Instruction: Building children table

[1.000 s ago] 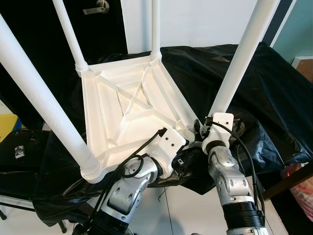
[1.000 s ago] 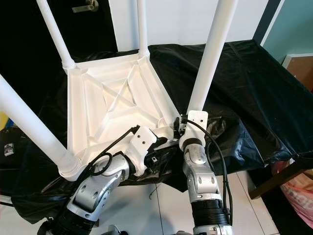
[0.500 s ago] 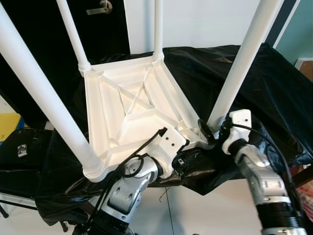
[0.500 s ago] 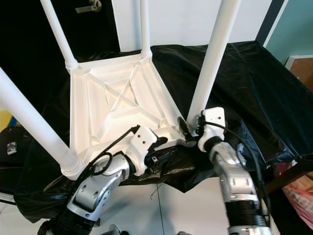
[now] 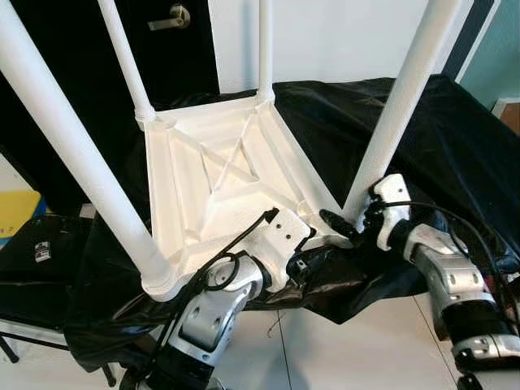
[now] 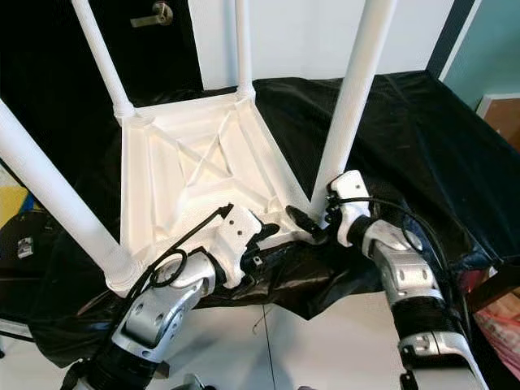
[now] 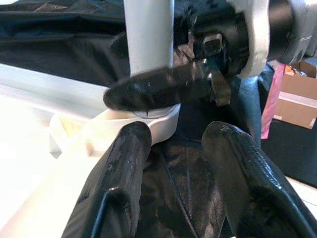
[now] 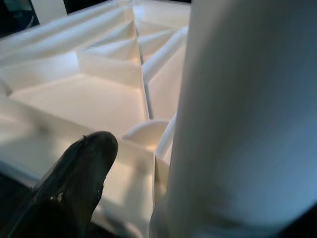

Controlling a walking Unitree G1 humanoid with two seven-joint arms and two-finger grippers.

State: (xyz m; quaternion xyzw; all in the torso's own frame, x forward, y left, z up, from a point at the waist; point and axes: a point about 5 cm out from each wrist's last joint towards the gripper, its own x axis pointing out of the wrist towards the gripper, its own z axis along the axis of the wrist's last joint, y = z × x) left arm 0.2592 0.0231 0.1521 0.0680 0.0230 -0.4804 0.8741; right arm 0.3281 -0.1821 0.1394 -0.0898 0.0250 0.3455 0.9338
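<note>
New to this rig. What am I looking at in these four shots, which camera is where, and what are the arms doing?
It is a humanoid robot with two silver arms, each ending in two long black fingers. The two wide shots come from a stereo camera on its head, looking down. The two close shots come from cameras on the wrists, looking along the fingers.

A white plastic children's table lies upside down on a surface draped in black cloth, its four legs pointing up. The right gripper sits around the base of the near right leg, one finger on each side. The left gripper is open, at the table's near edge by that same corner.
</note>
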